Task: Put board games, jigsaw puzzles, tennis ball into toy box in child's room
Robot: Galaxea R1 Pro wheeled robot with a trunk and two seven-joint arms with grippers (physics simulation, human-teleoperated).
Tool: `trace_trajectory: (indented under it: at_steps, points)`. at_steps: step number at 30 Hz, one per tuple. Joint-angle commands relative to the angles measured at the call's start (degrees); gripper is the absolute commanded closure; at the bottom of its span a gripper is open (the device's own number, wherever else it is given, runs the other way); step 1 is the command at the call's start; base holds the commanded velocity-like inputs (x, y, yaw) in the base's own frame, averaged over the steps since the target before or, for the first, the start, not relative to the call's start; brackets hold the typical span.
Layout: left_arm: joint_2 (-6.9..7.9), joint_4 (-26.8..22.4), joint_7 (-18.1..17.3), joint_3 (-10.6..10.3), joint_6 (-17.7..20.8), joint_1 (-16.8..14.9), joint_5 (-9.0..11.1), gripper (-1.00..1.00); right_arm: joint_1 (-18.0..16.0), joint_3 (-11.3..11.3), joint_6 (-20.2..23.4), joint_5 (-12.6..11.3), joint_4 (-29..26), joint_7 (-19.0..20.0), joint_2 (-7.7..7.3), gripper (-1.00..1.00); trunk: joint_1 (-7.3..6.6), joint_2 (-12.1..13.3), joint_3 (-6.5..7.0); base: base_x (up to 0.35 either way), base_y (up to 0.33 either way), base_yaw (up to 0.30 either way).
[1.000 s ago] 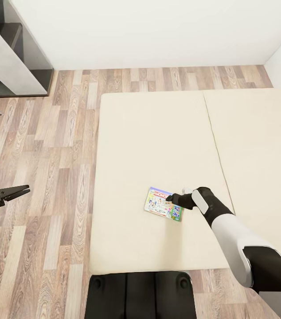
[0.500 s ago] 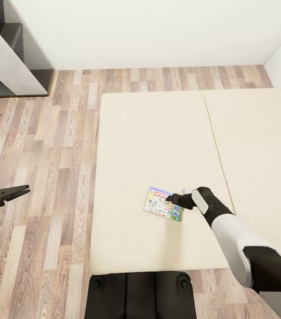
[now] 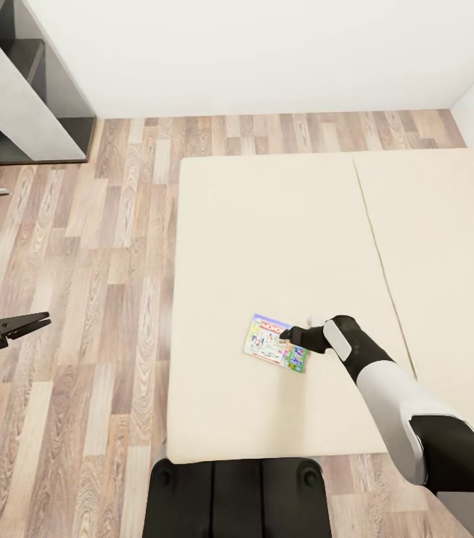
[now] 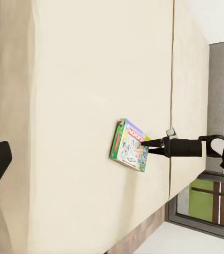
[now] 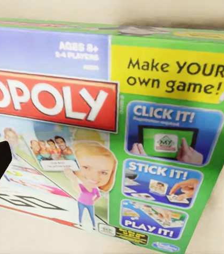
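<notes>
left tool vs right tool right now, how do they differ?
The left tool hangs over the wood floor, off to the side of the bed, near nothing; the right tool is at the edge of the board game on the bed. The left tool's fingers look wide open, with nothing between them; the right tool's grip is hard to judge. Both are dark and two-fingered.

right claw (image 3: pixel 288 334) at board game (image 3: pixel 272 353) | bed (image 3: pixel 267 246) | left claw (image 3: pixel 42 322) over floor (image 3: pixel 80 299)

Head view looks steeply down over the bed (image 3: pixel 267 246); left wrist view shares it from afar; right wrist view sits close on the game box (image 5: pixel 117 132).
</notes>
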Motion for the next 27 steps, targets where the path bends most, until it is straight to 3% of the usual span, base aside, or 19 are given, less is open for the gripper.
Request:
trace_trajectory:
  at_steps: [1,15,27]
  points:
    - [0.01,0.0,-0.3,0.0,0.6,0.0,-0.1,-1.0,0.0,0.0,0.2,0.2,-0.1,0.1,0.01,-1.0,0.03,-0.1,-0.06,0.0,0.08,0.0]
    - [0.01,0.0,-0.3,0.0,0.6,-0.1,-0.1,-1.0,0.0,0.0,0.2,0.2,-0.1,0.1,0.05,-1.0,0.03,-0.1,-0.06,0.0,0.118,0.0]
    - [0.01,0.0,-0.3,0.0,0.6,-0.1,-0.1,-1.0,0.0,-0.1,0.3,0.2,-0.1,0.1,0.05,-1.0,0.03,-0.1,-0.06,0.0,0.023,0.0]
